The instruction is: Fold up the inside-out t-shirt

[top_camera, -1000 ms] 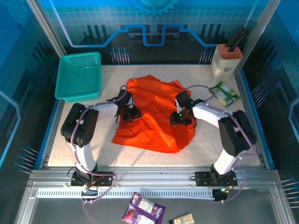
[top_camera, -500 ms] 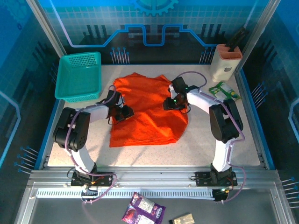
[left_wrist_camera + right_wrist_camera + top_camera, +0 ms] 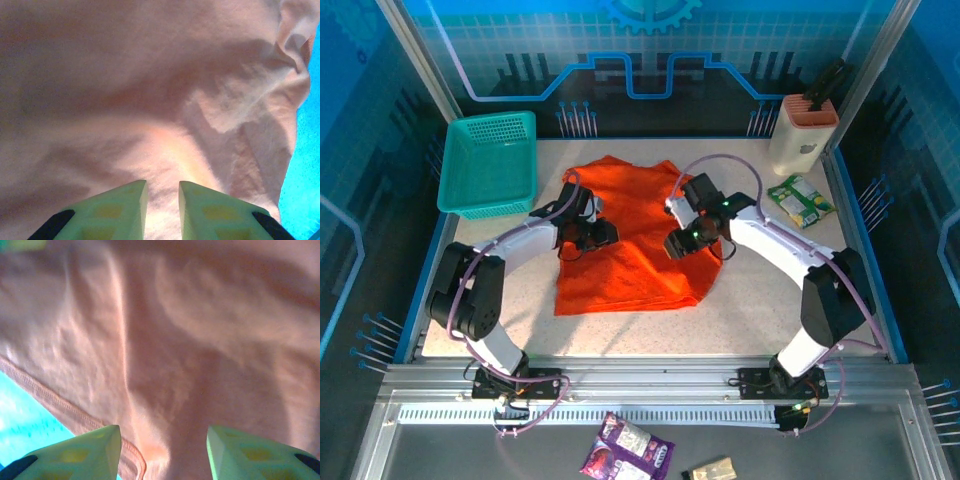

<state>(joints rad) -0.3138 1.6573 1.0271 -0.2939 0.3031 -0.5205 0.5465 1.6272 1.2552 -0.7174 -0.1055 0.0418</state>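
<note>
The inside-out t-shirt point(image 3: 630, 245) lies spread and roughly flat in the middle of the table, bright orange, with its collar end toward the back. My left gripper point(image 3: 584, 236) hovers over its left side. In the left wrist view the gripper point(image 3: 162, 189) has a narrow gap between its fingers, and wrinkled cloth point(image 3: 150, 75) lies below, unpinched. My right gripper point(image 3: 680, 243) is above the shirt's right part. In the right wrist view the gripper point(image 3: 164, 435) stands half open over cloth point(image 3: 200, 315), with a stitched hem point(image 3: 50, 396) near the left finger.
A teal basket point(image 3: 488, 165) sits at the back left. A white holder with dark handles point(image 3: 805, 130) and a green packet point(image 3: 802, 200) are at the back right. Snack packets point(image 3: 628, 448) lie on the front ledge. Metal frame posts ring the table.
The shirt slid back and left early in the second and has since lain still. The left gripper has risen a little. The right gripper has risen higher over the shirt's right part.
</note>
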